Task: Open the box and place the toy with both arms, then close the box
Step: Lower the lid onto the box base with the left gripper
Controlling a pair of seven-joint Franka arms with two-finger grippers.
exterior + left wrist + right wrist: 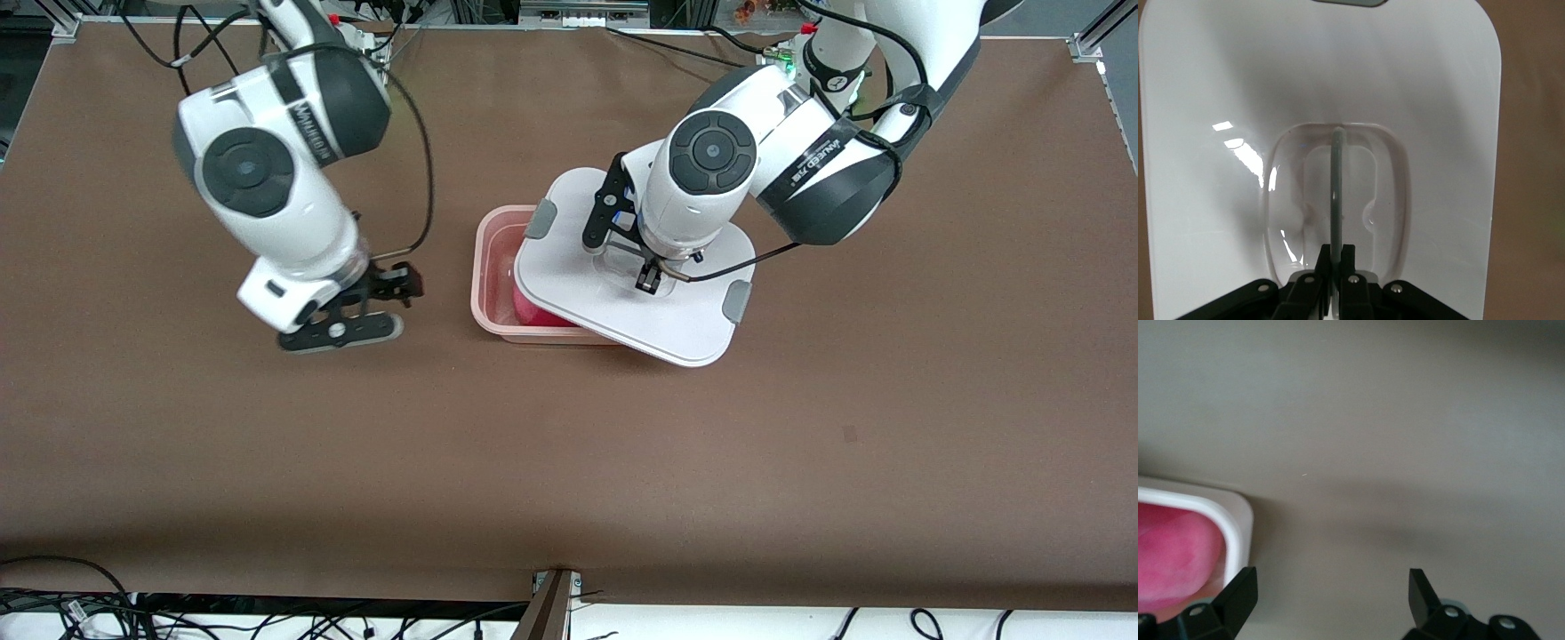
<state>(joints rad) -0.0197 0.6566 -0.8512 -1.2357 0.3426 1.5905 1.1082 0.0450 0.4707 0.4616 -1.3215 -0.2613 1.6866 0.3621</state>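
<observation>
The translucent pink box (pixel 494 267) stands mid-table. Its white lid (pixel 613 298) hangs askew over it and leaves uncovered the end toward the right arm. The pink toy (pixel 532 313) lies inside, partly under the lid. My left gripper (pixel 647 281) is shut on the lid's clear handle. In the left wrist view the lid (pixel 1225 80) fills the picture, and the left gripper (pixel 1338 257) pinches the handle (pixel 1336 187). My right gripper (pixel 382 307) is open and holds nothing, above the table beside the box. The right wrist view shows the right gripper (pixel 1333 587) beside the box rim (pixel 1238 520) and the toy (pixel 1171 553).
The brown table (pixel 622 462) spreads wide around the box. Grey clips (pixel 737 300) sit at the lid's two ends. Cables run along the table edge by the robots' bases and under the edge nearest the front camera.
</observation>
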